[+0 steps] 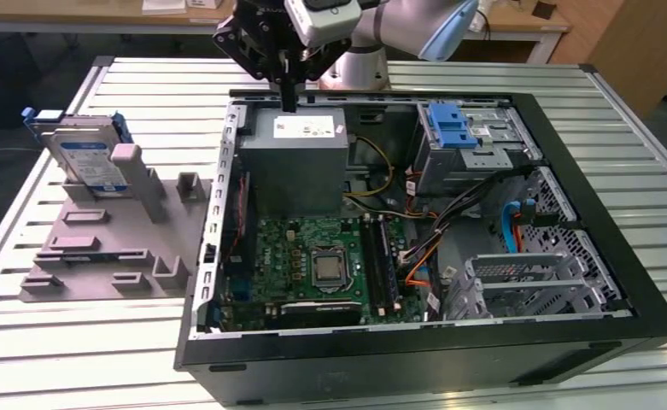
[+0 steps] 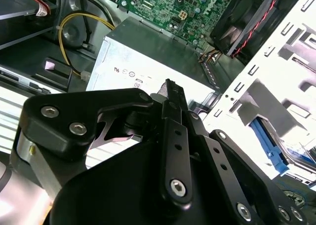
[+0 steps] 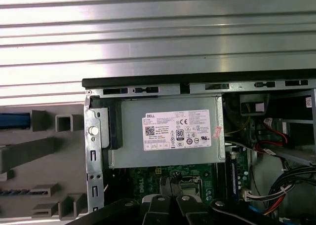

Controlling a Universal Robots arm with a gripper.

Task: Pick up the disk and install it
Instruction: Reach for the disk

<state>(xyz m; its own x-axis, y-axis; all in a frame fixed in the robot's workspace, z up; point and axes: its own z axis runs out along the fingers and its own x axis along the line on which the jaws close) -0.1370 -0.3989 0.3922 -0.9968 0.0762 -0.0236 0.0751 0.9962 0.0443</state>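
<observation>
Hanging over the box inside the case, with the gripper clenched on nothing. Standing upright in the fixture, well apart on the exterior view's left: the disk (likely stiff, weighty, shock-shy). Judging its blue bracket edges the safest hold, with fixture posts crowding the lower part.

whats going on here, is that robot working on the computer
A robot arm's gripper hangs shut and empty over the grey box with a white sticker inside an open computer case. The disk it is meant to install stands upright in a grey holder outside the case, on the exterior view's left, with nothing touching it. So the pickup has not happened yet.
</observation>
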